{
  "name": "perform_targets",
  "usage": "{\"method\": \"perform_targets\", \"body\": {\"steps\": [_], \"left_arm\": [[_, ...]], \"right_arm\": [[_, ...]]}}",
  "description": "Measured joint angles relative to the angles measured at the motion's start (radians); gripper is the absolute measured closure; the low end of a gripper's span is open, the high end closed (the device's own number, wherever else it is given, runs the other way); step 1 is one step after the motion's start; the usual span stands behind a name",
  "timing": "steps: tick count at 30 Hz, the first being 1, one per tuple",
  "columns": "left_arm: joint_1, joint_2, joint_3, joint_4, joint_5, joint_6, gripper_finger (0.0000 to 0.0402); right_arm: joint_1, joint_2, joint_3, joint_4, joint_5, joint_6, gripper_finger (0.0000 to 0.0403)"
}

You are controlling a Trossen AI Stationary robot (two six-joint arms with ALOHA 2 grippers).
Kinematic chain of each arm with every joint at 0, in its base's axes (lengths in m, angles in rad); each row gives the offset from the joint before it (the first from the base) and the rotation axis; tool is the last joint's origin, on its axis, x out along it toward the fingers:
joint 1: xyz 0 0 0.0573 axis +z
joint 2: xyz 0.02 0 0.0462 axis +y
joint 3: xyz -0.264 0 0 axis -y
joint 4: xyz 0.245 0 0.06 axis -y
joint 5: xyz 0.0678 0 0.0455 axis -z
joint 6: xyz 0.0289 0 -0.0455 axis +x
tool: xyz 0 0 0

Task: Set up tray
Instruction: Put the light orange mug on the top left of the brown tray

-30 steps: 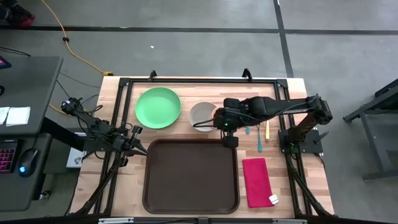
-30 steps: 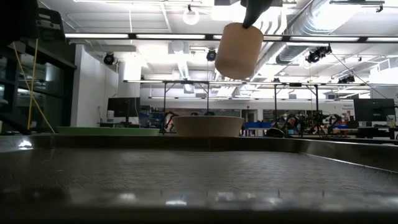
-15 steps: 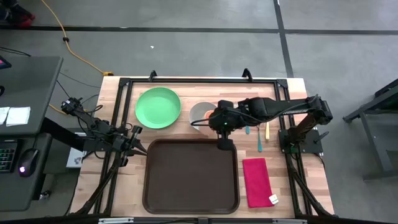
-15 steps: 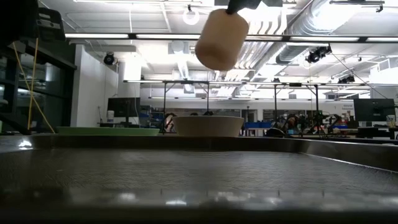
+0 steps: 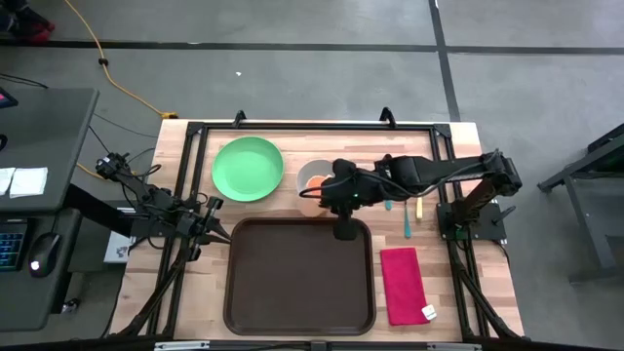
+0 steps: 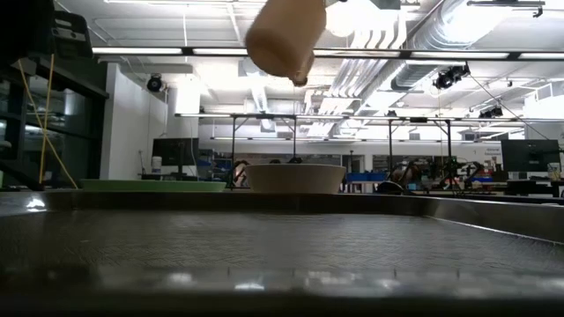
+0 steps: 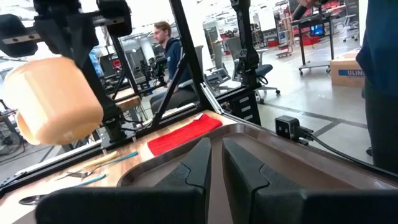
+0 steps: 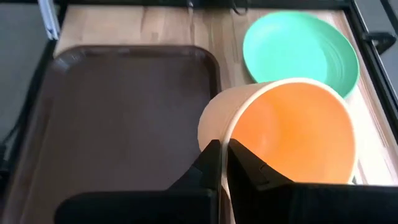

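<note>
I have the right gripper clenched on the rim of a cup, tan outside and orange inside, one finger inside the wall and one outside. In the high view the cup hangs tilted in the air over the far edge of the tray, close to the beige bowl, and from the low view the cup is well above the bowl and leaning. The tray is the big dark brown one with a raised rim, lying flat on the counter in the near middle, and nothing sits on its surface that I can see. The green plate lies on the counter beyond the tray's far left corner, apart from it. A red napkin lies just beside the tray's right edge. Some cutlery lies on the counter past the napkin: a teal-handled piece and a light wooden-looking one; I cannot tell which utensils they are. My left gripper waits at the counter's left side, just off the tray's far left corner; in the left wrist view its fingers stand slightly apart with nothing between them. People show in the room behind the counter in that view.
</note>
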Motion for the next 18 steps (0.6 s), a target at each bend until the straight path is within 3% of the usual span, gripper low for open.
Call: {"method": "perform_targets", "body": {"steps": [8, 18], "left_arm": [[0.0, 0.0, 0.0, 0.0, 0.0, 0.0, 0.033], [0.0, 0.0, 0.0, 0.001, -0.001, 0.0, 0.033]], "right_arm": [[0.025, 0.058, 0.059, 0.039, -0.025, -0.007, 0.0403], [0.065, 0.361, 0.489, -0.164, -0.121, -0.163, 0.0403]]}}
